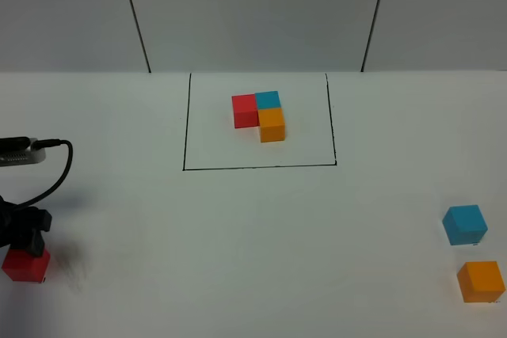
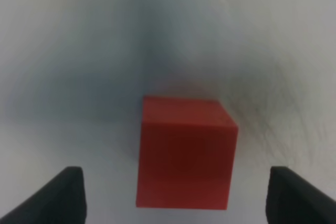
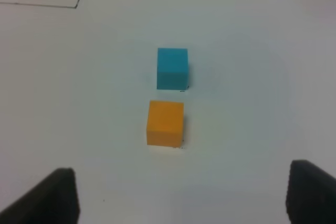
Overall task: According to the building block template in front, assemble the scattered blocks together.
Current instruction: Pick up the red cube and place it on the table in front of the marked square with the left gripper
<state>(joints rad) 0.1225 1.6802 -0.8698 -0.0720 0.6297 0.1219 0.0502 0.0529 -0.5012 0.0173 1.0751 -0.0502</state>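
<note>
The left tool (image 2: 177, 195), jaws wide and empty, straddles the red cube (image 2: 184, 153) at the worktop's (image 1: 238, 259) 8 o'clock; the template (image 1: 260, 115) lies toward 2 o'clock from it. The right tool (image 3: 181, 198), also open, hangs nearer the blue cube (image 3: 172, 68) and orange cube (image 3: 165, 123).

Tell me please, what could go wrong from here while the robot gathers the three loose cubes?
1. The left gripper stands open over the red cube, which looks slightly turned against the jaws. Closing may twist or push it instead of gripping it.
2. The blue cube and the orange cube lie close together. The open right gripper, reaching for one, may knock the other.
</note>
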